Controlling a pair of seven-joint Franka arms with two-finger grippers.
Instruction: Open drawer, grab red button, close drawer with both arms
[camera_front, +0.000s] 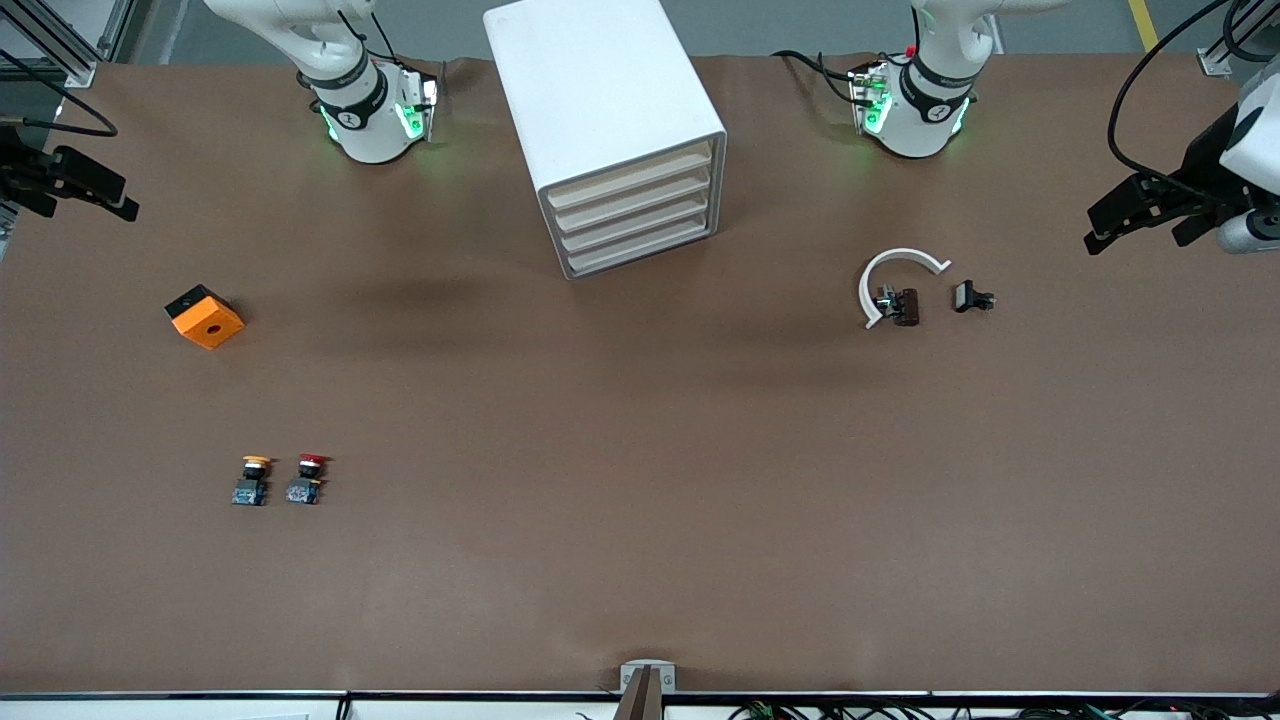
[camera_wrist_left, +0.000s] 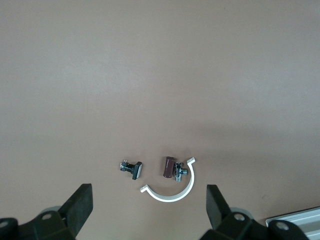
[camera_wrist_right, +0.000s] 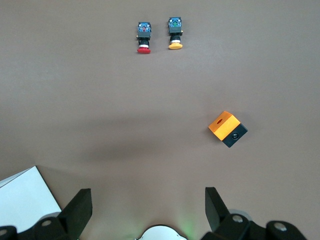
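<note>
The white cabinet (camera_front: 600, 90) stands mid-table near the arm bases, with all four cream-fronted drawers (camera_front: 635, 215) shut. The red-capped button (camera_front: 311, 478) stands nearer the front camera toward the right arm's end, and shows in the right wrist view (camera_wrist_right: 144, 37). My right gripper (camera_front: 125, 198) is up in the air at its end of the table, open and empty (camera_wrist_right: 148, 210). My left gripper (camera_front: 1100, 228) is up in the air at its own end, open and empty (camera_wrist_left: 150, 210), with a white curved clip (camera_wrist_left: 172, 195) on the table below it.
An orange-yellow-capped button (camera_front: 253, 480) stands beside the red one. An orange cube (camera_front: 204, 316) lies farther from the camera than the buttons. The white clip (camera_front: 900, 262), a brown part (camera_front: 905, 306) and a black part (camera_front: 972, 297) lie toward the left arm's end.
</note>
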